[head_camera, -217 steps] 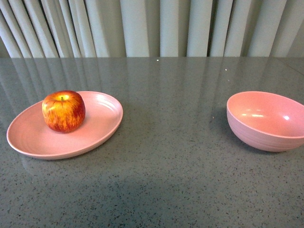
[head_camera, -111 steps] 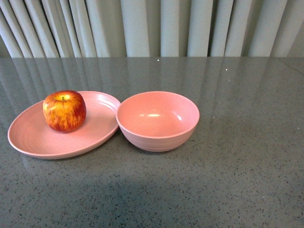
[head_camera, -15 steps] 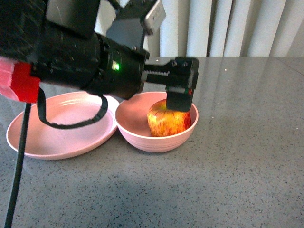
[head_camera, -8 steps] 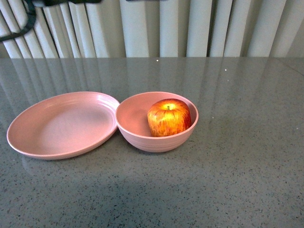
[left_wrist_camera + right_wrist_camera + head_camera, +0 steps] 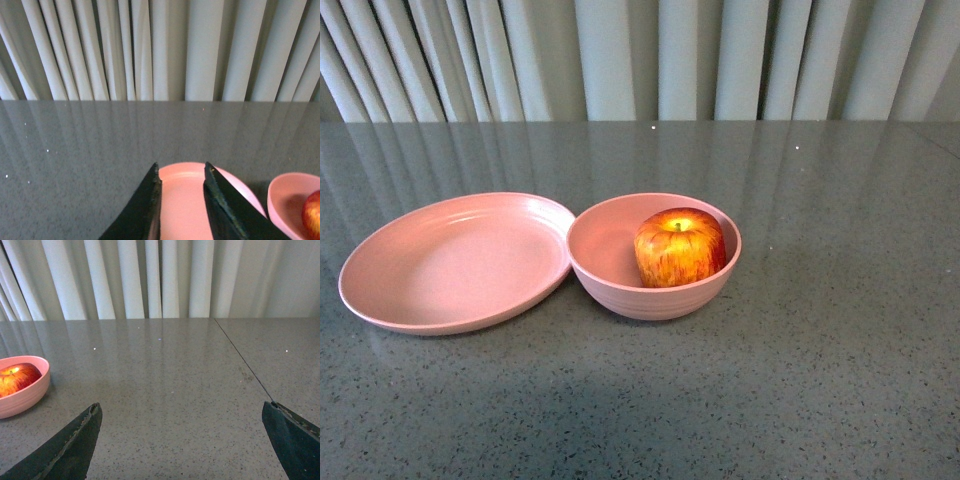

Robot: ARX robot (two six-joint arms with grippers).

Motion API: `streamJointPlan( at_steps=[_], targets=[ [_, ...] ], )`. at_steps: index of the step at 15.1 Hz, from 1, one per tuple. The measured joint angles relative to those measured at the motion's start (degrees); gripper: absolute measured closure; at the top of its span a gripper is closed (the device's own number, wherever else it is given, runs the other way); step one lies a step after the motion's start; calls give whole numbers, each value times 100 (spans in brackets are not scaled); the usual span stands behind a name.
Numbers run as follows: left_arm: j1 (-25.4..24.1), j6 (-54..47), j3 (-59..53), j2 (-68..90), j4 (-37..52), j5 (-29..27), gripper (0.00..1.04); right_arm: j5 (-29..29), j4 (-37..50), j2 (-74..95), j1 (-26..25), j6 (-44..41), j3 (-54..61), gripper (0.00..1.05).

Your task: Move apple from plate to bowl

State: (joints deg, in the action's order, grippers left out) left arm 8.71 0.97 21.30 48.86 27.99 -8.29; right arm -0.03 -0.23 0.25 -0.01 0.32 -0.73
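- Jaws of the left gripper (image 5: 181,172): two dark, tapered fingers (image 5: 145,210) set a narrow gap apart, nothing between them. They are drawn back short of the plate (image 5: 182,210), only lining up with it in the left wrist view, with no visible contact. Released.
- Jaws of the right gripper (image 5: 182,412): spread wide, one dark fingertip (image 5: 75,442) at each lower corner of the right wrist view, only bare table (image 5: 175,385) between them. Released, holding nothing.
- Neither arm appears in the front view.
- Apple (image 5: 679,247): seated inside the bowl (image 5: 620,285), upright, toward the bowl's right-hand side. Skin red with yellow streaking, yellowish crown, short stem at the top. Its top stands just above the rim. It shows partly in both wrist views as well.
- Bowl: deep, round, pink, smooth inner wall, faint ridges round the outside, matte finish.
- Plate (image 5: 450,265): wide, shallow, oval-looking from this angle, pink, matte, faint concentric ridges near the rim. Nothing lies on it. It sits to the left of the bowl; the two rims meet or all but meet, and actual contact cannot be confirmed.
- Table (image 5: 820,380): grey, speckled, stone-like surface with a slight sheen that mirrors the curtain. A thin dark seam (image 5: 242,360) crosses it in the right wrist view.
- Curtain (image 5: 640,60): pale, hanging in vertical pleats behind the table's far edge.
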Motion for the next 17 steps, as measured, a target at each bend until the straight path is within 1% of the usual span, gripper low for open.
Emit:
streamJointPlan(
  at_steps=[2, 3, 5, 6, 7, 11, 17],
  targets=[
    [-197, -11, -522, -345, 63, 140, 98, 2, -2, 0, 0, 0, 0, 7],
    [-264, -9, -693, -525, 87, 205, 104, 0, -2, 0, 0, 2, 0, 7],
    [-396, -13, -1021, -879, 76, 317, 104, 0, -2, 0, 0, 2, 0, 7],
    [-706, -20, -1167, -1051, 33, 734, 104, 0, -2, 0, 0, 2, 0, 7],
    [-868, -24, -1270, -1204, -13, 782, 104, 4, -2, 0, 0, 0, 0, 7],
    [-866, -33, -1650, -1897, -330, 826, 104, 0, -4, 0, 0, 0, 0, 7],
    [-866, -33, -1906, -2778, -927, 826, 104, 0, -2, 0, 0, 2, 0, 7]
  ],
)
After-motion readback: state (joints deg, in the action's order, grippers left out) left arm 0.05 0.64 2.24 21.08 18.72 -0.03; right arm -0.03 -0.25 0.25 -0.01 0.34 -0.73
